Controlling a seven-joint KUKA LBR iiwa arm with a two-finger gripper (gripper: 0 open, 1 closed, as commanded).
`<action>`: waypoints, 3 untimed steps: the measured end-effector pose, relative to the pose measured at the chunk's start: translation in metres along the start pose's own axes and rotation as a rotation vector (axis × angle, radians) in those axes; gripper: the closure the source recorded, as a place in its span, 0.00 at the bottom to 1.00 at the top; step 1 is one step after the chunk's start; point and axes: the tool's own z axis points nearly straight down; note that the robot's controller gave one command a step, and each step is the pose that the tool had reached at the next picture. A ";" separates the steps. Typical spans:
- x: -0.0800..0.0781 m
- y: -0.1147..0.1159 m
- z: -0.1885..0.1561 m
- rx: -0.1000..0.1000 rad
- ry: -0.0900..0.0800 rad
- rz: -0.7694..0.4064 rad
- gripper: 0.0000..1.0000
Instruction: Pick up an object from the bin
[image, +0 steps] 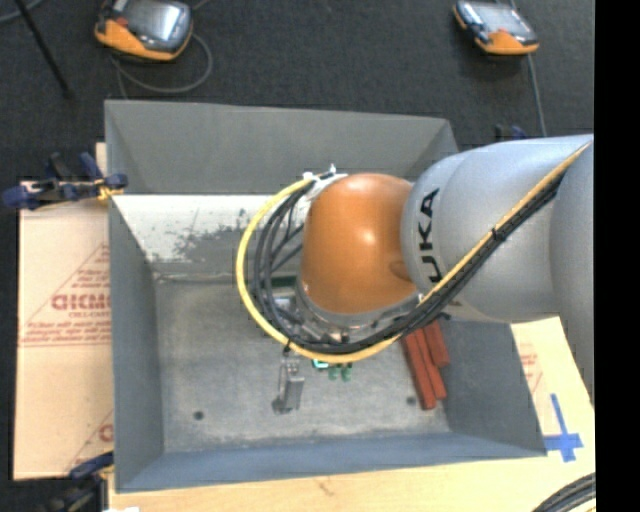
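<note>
My gripper (288, 392) reaches down from under the wrist to just above the bin floor, at the front middle of the bin. Nothing lies directly under it that I can see. Just to its right, a small green thing (337, 371) peeks out from under the wrist, mostly hidden. Further right, a pair of long red-brown bars (428, 368) lies side by side on the floor, angled towards the front right corner, the upper ends covered by the arm.
The arm and its orange cover with looped cables hide the middle and back right of the bin. Bare floor lies to the gripper's left and front. The bin's sloped walls rise on all sides.
</note>
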 end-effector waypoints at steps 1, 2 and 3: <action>0.000 -0.104 0.040 0.004 -0.004 -0.166 0.00; -0.077 -0.178 0.093 0.005 -0.008 -0.414 0.00; -0.105 -0.272 0.108 -0.003 -0.013 -0.246 0.00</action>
